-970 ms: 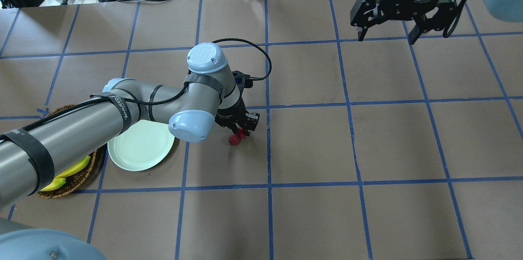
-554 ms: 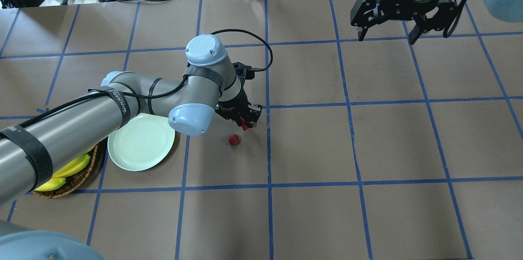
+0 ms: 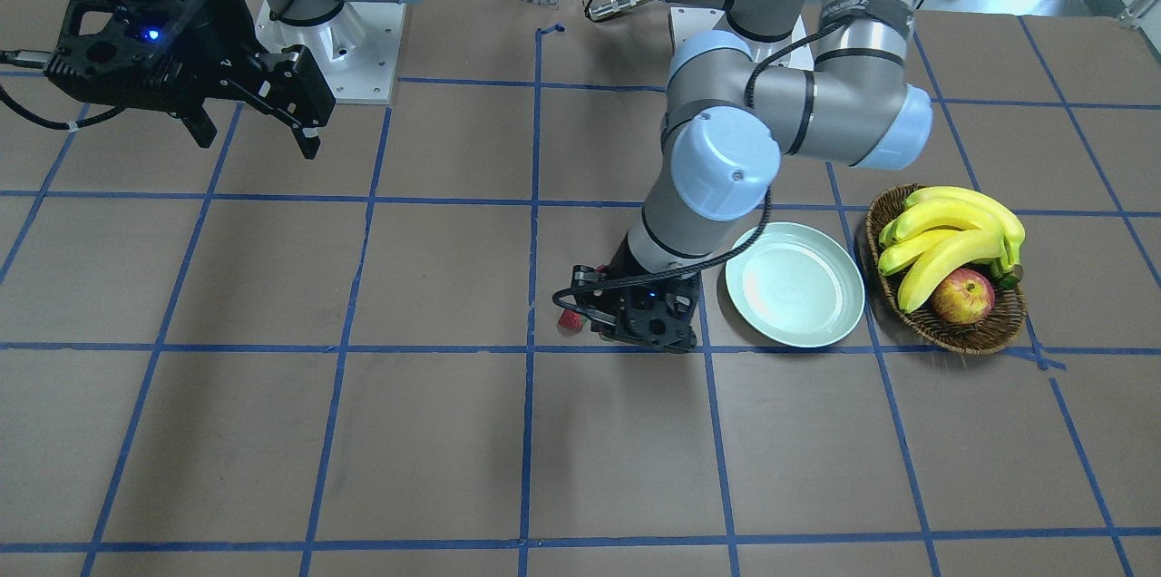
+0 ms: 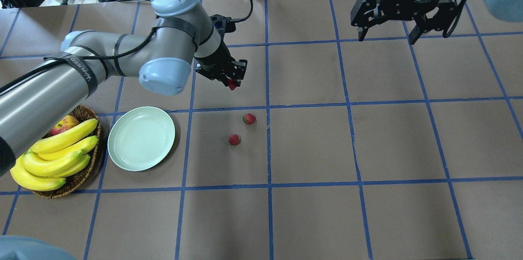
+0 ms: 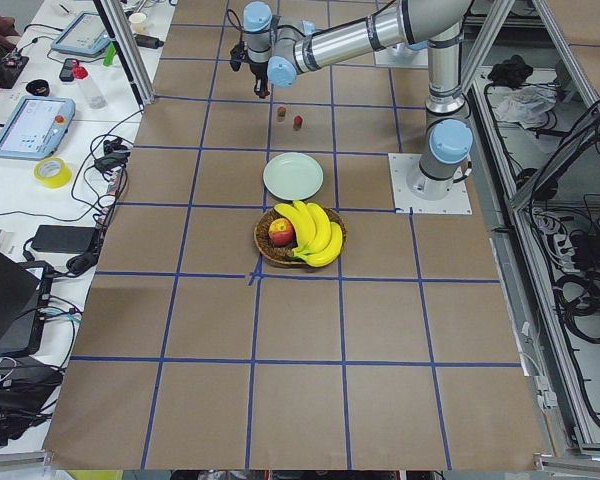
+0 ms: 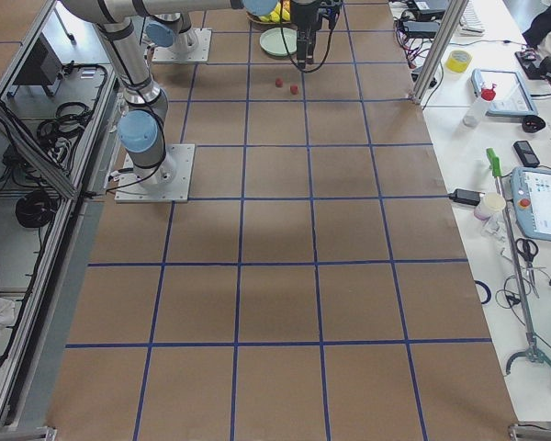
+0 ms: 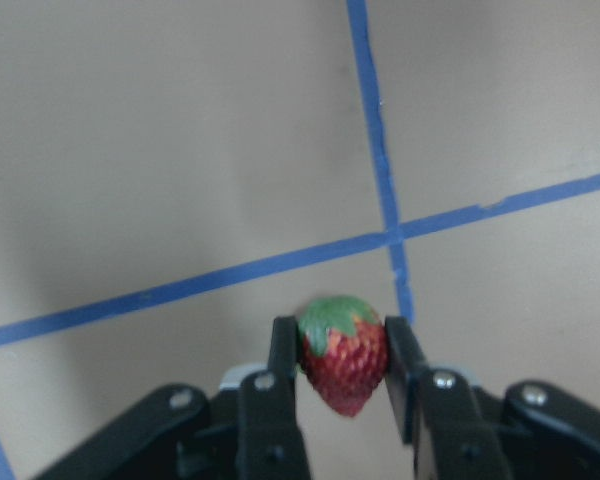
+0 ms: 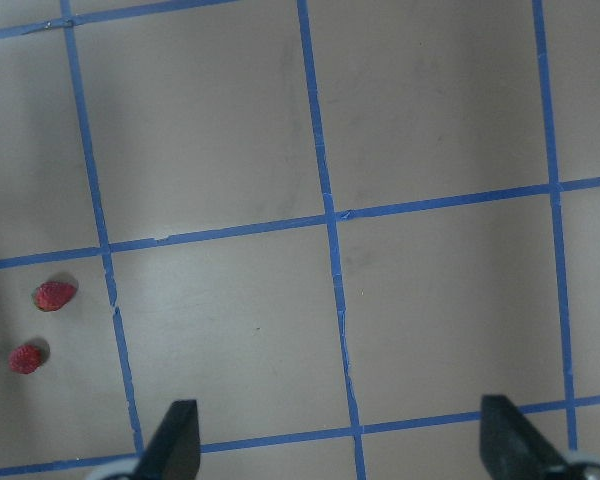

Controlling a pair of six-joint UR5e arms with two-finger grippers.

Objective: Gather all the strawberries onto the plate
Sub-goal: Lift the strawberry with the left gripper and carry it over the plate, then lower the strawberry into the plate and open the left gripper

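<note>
Berry (image 7: 344,360) pinched across midsection by left gripper (image 4: 231,81), cap away from palm. Light, soft, probably bruises: squeeze gently. Plate (image 4: 122,158) well apart, leftward.

You get bright, even light from above on the table (image 4: 310,145). Soft, faint shadows lie on it under the left arm (image 4: 102,59). In your left wrist view the strawberry (image 7: 345,350) looks a bit blurry.
</note>
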